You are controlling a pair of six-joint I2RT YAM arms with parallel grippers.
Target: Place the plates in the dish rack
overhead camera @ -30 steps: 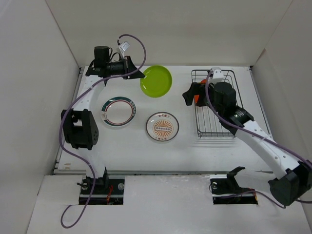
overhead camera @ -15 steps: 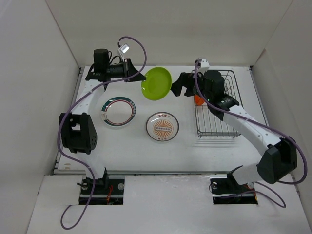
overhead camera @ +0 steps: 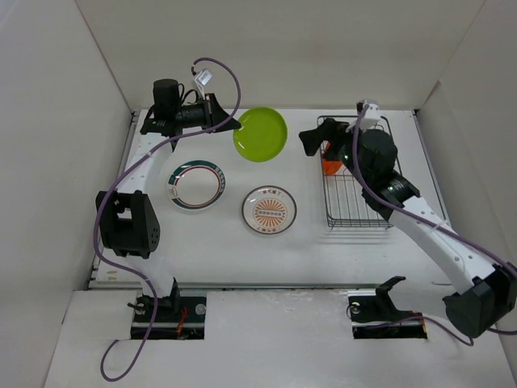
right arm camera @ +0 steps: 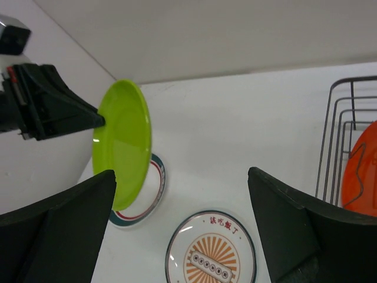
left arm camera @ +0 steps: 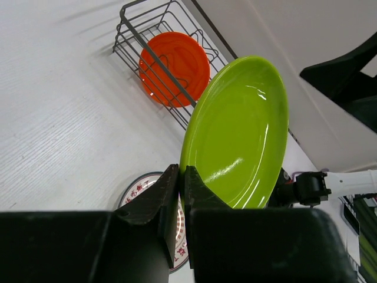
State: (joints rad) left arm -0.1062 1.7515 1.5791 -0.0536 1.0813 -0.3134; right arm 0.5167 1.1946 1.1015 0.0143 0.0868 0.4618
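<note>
1. The left gripper (left arm camera: 181,175) is pinched on the rim of the lime green plate (left arm camera: 241,135), which stands on edge in the air just beyond its fingertips.
2. The right gripper (right arm camera: 181,174) is spread wide and holds nothing. The green plate hangs ahead on its left, apart from its fingers.
3. The orange plate (right arm camera: 362,165) stands upright in the dish rack (right arm camera: 336,118), close on the right gripper's right.
4. The sunburst plate (right arm camera: 211,250) and the green-and-red rimmed plate (right arm camera: 154,188) lie flat on the table below the right gripper.
</note>
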